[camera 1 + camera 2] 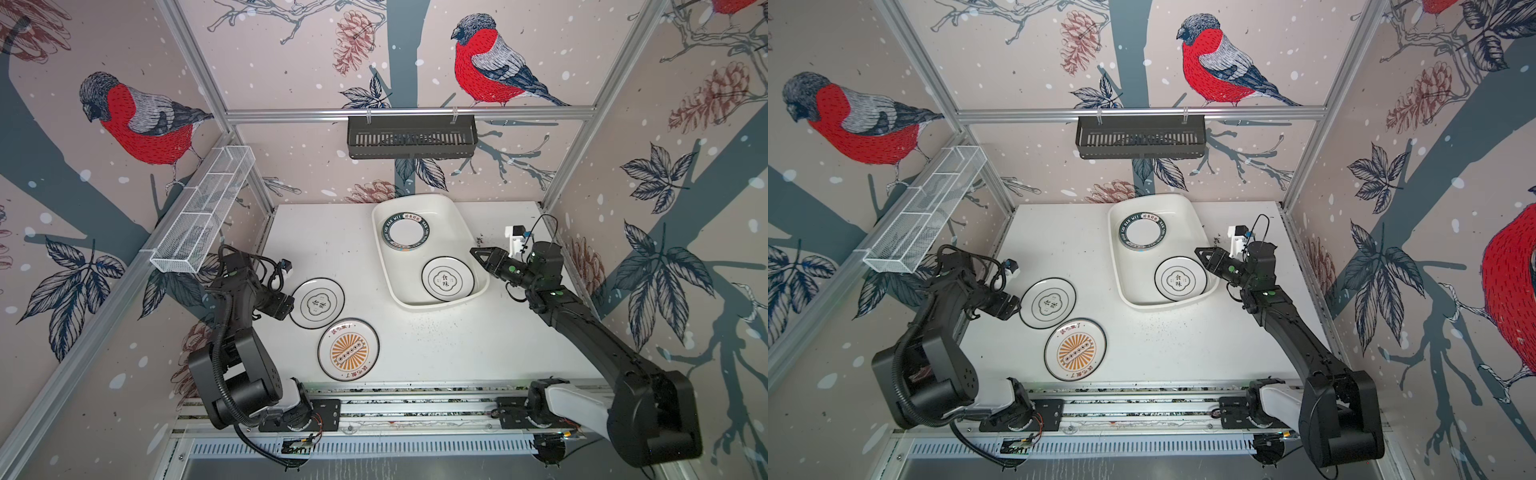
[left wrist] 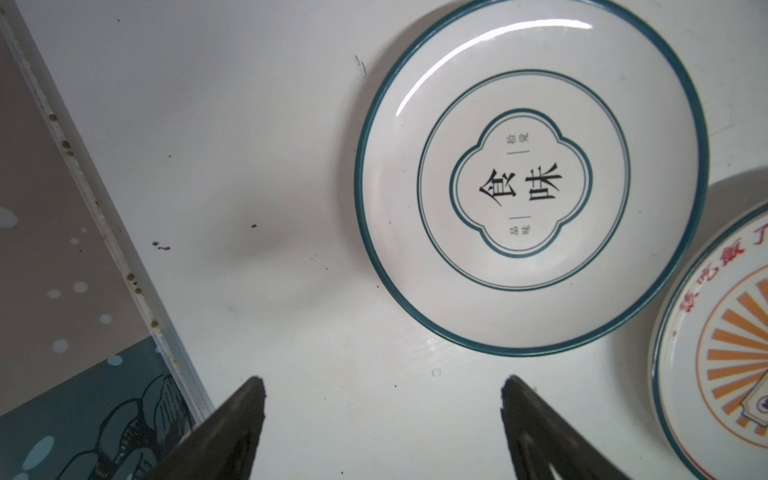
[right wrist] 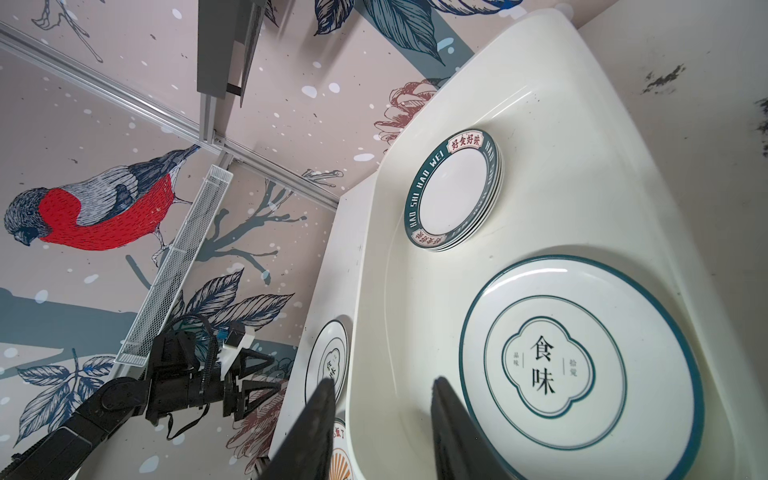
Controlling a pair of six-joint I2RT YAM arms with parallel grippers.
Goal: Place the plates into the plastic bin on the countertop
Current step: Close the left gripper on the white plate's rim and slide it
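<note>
A: How is the plastic bin (image 3: 561, 104) finished?
B: Smooth, glossy white plastic is seen (highlights are caught along its wall). The plates (image 2: 532, 178) are glazed and shiny.
A: And the countertop (image 1: 332, 241)?
B: A matt white surface, dark-specked, is noted. The framing (image 1: 407, 113) is made of pale brushed metal; the rack (image 1: 203, 216), of white-painted wire mesh.

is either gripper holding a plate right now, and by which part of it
Nothing is held. The left gripper is open over bare countertop beside a plate; the right gripper is open and empty by the rim of the plastic bin.
</note>
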